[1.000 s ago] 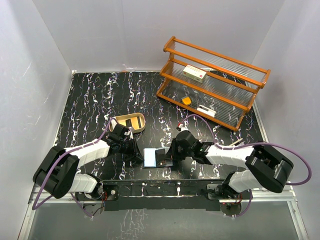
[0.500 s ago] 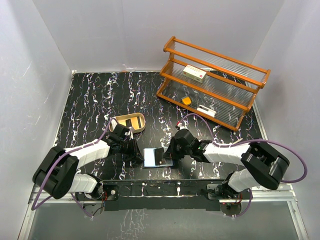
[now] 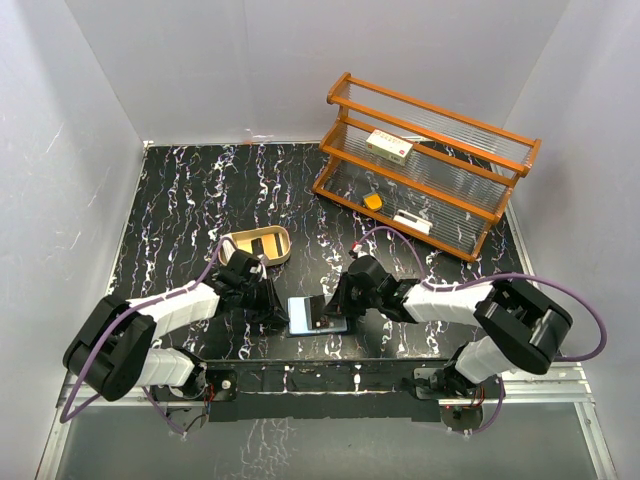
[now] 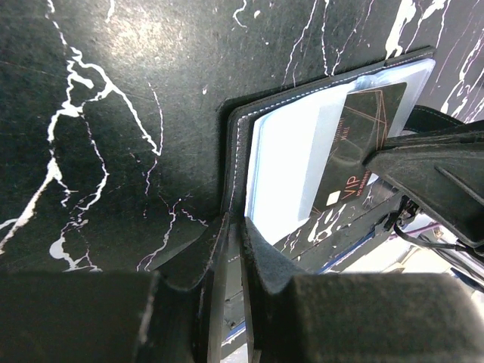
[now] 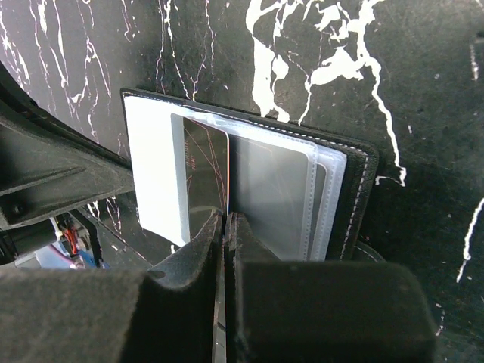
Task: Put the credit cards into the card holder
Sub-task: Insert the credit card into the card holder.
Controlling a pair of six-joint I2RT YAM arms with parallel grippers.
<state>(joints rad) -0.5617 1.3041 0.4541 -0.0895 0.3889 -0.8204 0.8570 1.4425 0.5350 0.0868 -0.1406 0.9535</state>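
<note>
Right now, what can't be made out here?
- Top view: wallet half covered by left jaws and right jaws.
- Right wrist: near end of card hidden between right jaws; sleeve depth unclear.
- Top view: dark item in tray too small to name.

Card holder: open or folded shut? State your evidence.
Open: the card holder shows its pale slotted inside, with a dark card across the sleeves; left hand pinches its cover edge.

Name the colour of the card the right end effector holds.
The card is black with thin coppery lines; clearest in left wrist view.
</note>
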